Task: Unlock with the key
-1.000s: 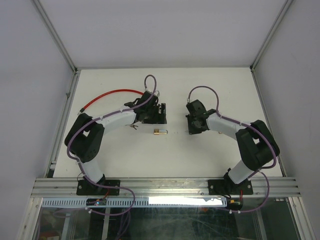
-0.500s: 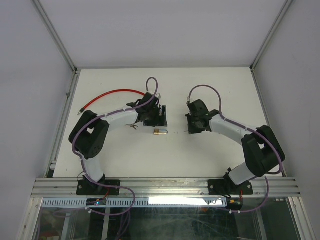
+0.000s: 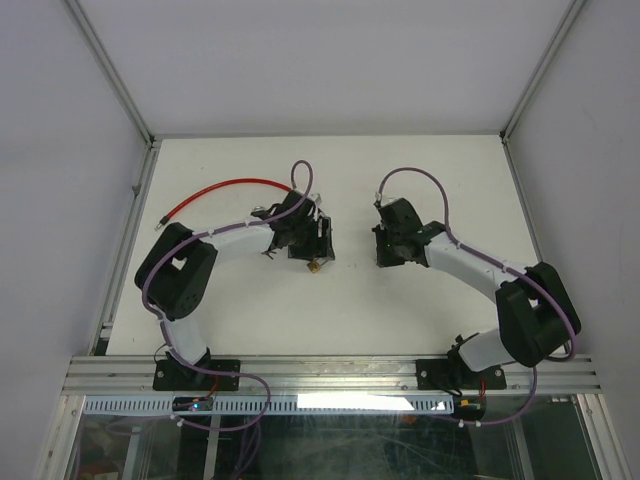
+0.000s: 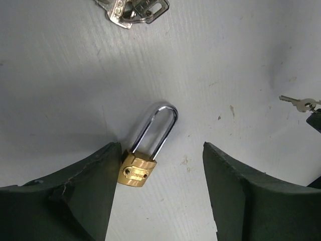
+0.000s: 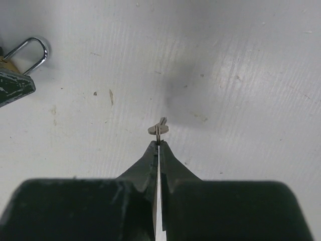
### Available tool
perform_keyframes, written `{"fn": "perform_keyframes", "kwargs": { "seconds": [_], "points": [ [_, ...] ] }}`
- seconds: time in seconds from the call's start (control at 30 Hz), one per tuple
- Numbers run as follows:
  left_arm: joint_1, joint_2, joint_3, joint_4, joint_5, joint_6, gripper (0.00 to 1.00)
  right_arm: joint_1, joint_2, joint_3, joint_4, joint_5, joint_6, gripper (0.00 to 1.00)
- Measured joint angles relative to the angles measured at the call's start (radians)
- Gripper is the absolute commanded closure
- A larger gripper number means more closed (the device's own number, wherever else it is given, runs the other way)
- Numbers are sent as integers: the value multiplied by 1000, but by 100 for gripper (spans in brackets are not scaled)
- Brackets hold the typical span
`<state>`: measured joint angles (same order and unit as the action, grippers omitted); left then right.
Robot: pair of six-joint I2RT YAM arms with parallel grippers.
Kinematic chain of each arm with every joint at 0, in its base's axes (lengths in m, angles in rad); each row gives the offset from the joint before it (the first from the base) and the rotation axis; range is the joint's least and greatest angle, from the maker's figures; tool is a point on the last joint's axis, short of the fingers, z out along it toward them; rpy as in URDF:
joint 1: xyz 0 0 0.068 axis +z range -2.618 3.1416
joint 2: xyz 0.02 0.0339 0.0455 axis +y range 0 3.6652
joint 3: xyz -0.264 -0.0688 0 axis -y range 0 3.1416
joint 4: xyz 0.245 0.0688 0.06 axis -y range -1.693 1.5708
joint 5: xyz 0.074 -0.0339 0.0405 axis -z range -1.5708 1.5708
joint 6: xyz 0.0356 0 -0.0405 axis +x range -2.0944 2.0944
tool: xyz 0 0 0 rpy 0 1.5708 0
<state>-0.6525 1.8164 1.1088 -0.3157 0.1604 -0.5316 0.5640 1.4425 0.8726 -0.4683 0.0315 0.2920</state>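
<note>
A brass padlock with a steel shackle lies flat on the white table, also seen as the padlock from above. My left gripper stands open over it, the left finger touching the brass body and the right finger well clear. My right gripper is shut on a small silver key, held by its ring just above the table to the right of the padlock. That key shows at the right edge of the left wrist view.
A bunch of spare keys lies just beyond the padlock. A red cable curves across the table's back left. The right gripper hangs a short way right of the left gripper.
The left gripper has come down around the padlock and narrowed a little. The padlock has been turned from lying sideways. The right arm shifted slightly, still gripping the key.
</note>
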Motion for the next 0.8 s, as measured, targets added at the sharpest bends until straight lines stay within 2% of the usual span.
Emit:
{"fn": "perform_keyframes", "kwargs": {
  "seconds": [0.23, 0.4, 0.6, 0.8],
  "points": [
    [0, -54, -52, -6, 13, -34, 31, 7, -43, -3, 18, -26, -11, 100],
    [0, -148, -96, 19, 8, -71, 30, 10, -81, -3, 63, -67, -13, 100],
    [0, -282, -204, 158, 35, -175, 26, 15, -132, -34, 154, -131, -4, 100],
    [2, -363, -309, 303, 54, -364, 21, 28, -170, -80, 267, -191, 24, 100]
  ]
}}
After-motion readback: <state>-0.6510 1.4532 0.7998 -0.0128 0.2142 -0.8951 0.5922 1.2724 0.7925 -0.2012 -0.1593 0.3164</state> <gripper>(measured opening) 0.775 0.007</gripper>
